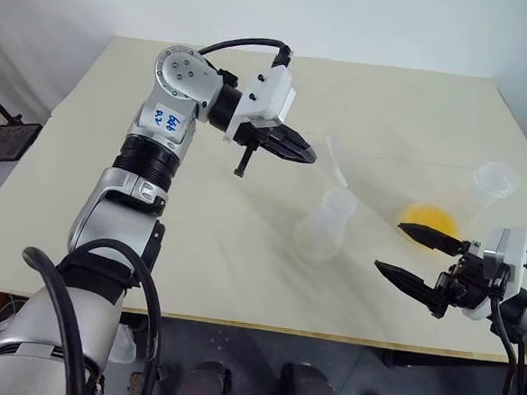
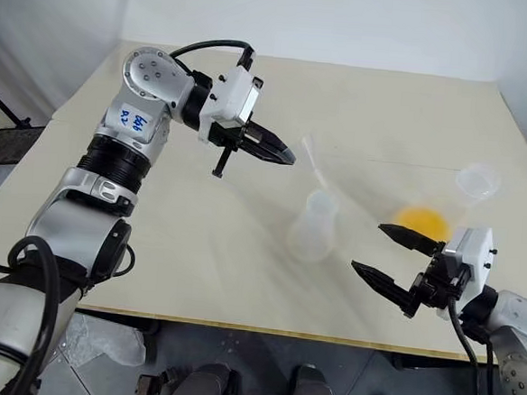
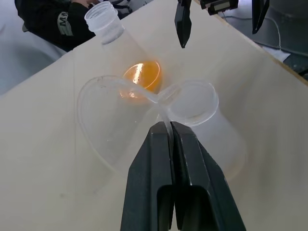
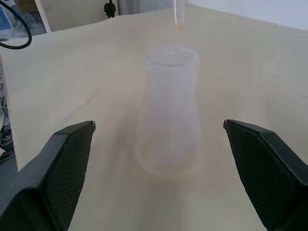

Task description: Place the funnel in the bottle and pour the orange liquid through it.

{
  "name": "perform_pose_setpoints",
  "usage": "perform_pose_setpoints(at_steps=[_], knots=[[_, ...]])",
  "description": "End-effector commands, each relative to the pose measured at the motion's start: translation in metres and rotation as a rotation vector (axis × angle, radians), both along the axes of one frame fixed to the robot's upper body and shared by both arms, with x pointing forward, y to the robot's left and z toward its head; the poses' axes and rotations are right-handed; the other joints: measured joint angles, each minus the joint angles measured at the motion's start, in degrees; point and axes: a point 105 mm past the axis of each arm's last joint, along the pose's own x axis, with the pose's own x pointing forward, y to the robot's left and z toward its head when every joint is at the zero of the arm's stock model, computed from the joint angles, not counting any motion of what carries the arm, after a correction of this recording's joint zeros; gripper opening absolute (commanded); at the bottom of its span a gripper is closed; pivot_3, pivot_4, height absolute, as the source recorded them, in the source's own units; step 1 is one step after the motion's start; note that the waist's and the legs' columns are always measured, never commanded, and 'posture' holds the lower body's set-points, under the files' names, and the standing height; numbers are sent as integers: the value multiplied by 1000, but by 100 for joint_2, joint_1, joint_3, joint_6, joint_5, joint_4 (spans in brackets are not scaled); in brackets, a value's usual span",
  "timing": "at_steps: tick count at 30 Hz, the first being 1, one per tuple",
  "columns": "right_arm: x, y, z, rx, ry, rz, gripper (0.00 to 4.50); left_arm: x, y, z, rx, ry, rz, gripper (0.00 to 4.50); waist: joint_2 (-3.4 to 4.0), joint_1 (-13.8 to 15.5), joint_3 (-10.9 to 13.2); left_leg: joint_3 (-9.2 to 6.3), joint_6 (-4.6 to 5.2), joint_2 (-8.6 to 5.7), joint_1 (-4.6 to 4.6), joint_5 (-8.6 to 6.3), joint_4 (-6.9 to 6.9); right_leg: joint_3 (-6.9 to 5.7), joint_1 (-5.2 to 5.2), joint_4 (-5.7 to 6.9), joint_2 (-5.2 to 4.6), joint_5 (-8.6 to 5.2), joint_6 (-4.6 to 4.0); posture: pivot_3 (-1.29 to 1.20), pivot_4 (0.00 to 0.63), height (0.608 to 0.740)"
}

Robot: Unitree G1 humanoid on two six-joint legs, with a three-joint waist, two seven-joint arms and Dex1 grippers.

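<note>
The bottle (image 1: 323, 225) is the thing to orient by here. It stands upright on the pale table (image 1: 152, 244), roughly in the middle.

The left gripper (image 1: 290, 148) hangs up above the bottle, off to the robot's left of it. Its fingers are pinched tight on the funnel (image 3: 113, 118), clamped right at the thin edge, and the clear funnel hangs in the air just over the bottle's open mouth, not seated in it.

The right gripper (image 1: 409, 253) sits on the bottle's other side, near it but not touching, fingers spread wide with nothing between them, aimed at the bottle.

The orange liquid (image 1: 429, 218) is just behind the right gripper's fingers, in a clear flask (image 3: 115, 38) that stands upright. The clear round shape there is the flask's open mouth.
</note>
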Motion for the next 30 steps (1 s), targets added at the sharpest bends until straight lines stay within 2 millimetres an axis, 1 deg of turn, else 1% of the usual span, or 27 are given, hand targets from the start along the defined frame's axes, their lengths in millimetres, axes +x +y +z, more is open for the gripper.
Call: perform_pose_setpoints(at_steps=[1,4,8,13,22,25,28,30], knots=[[-6,1,14,9,-75,-2,4500,-14,-9,4,85,-52,-122,16,0,1,0,0,2,-2,0,0,0,0,0,0,0,0,1,0,150,740],[-5,3,13,13,-80,-5,4500,-15,-11,-1,111,-76,-141,16,-1,9,0,-2,8,-8,0,2,1,-1,3,-1,-1,2,4,0,150,740],[-7,5,12,19,-79,-6,4500,-17,-14,-1,127,-91,-157,16,-1,5,0,-2,9,-9,0,2,1,-1,3,0,0,3,5,0,150,740],[-9,5,9,21,-71,-15,4500,-15,-11,-6,183,-114,-147,16,-1,4,0,-2,11,-10,0,2,1,0,3,1,0,3,5,0,150,740],[-8,7,8,24,-68,-21,4500,-14,-16,-18,217,-118,-153,16,-1,4,1,-2,12,-12,0,3,2,-1,3,1,1,3,5,0,150,740],[-8,7,7,23,-67,-23,4500,-13,-18,-18,215,-119,-151,16,-1,4,0,-2,12,-12,0,3,2,-1,3,1,1,3,5,0,150,740],[-7,6,7,21,-66,-26,4500,-15,-20,-14,200,-112,-154,613,-1,4,1,-1,13,-12,0,3,2,-1,3,1,2,2,5,0,150,740],[-7,6,7,20,-67,-29,4500,-16,-22,-10,184,-106,-156,1226,-1,5,0,-2,13,-13,0,3,2,0,3,3,1,2,5,0,150,740]])
